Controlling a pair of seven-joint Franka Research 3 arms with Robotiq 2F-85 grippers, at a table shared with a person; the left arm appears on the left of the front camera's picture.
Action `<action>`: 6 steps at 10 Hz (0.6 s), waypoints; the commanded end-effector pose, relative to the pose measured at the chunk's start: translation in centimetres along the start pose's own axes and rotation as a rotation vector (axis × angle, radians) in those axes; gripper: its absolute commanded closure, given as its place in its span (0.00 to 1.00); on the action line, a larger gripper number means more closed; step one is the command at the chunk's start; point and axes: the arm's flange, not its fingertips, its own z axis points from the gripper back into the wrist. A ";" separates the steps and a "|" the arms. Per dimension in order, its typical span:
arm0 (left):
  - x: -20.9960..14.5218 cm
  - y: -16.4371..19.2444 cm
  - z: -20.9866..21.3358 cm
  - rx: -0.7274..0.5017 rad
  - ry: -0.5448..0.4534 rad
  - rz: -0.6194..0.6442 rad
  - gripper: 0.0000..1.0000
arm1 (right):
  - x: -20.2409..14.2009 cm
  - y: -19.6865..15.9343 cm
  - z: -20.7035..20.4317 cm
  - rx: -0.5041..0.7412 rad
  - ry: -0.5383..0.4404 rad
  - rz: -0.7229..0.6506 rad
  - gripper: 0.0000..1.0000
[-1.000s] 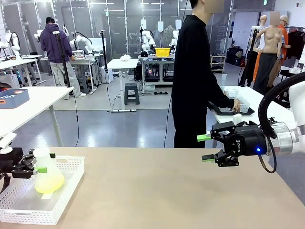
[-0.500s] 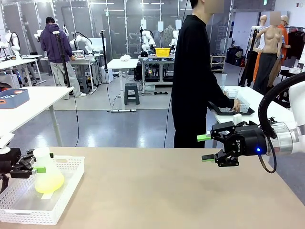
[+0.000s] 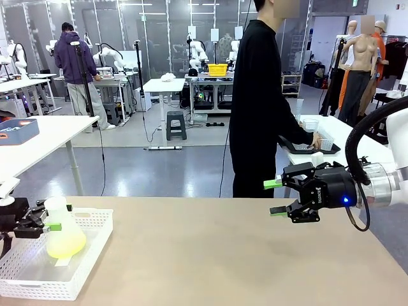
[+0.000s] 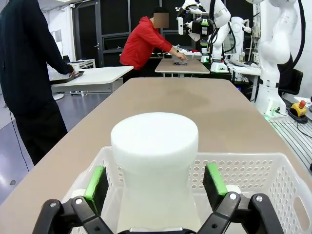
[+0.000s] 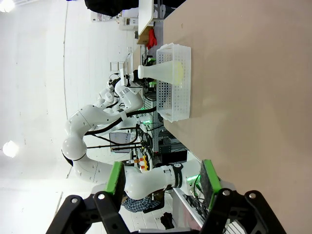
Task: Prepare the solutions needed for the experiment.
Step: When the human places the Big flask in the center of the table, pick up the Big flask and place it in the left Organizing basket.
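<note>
Pale yellow-green solution [image 3: 64,244] sits in an upright frosted conical flask [image 3: 61,228] inside the white perforated basket [image 3: 95,245], near left; left gripper [image 4: 155,179] straddles its neck, pads apart, while right gripper [image 3: 274,197] hangs wide, far right.

On my right gripper [image 3: 275,197], the black body carries a line of small white lettering along its side, seen from the front, but it is too small for me to make out. No other print, label or number is readable anywhere around me.
</note>
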 end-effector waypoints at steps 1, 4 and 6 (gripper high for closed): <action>0.1 0.1 -0.1 -0.011 0.006 -0.006 0.00 | 0.1 0.0 -0.1 0.004 -0.002 0.008 0.22; 0.5 0.0 1.1 -0.013 0.025 0.011 0.00 | 0.1 0.0 -0.1 0.004 -0.002 0.008 0.22; 1.8 -0.3 4.0 0.028 0.005 -0.007 0.00 | 0.1 0.0 -0.1 0.004 -0.002 0.008 0.22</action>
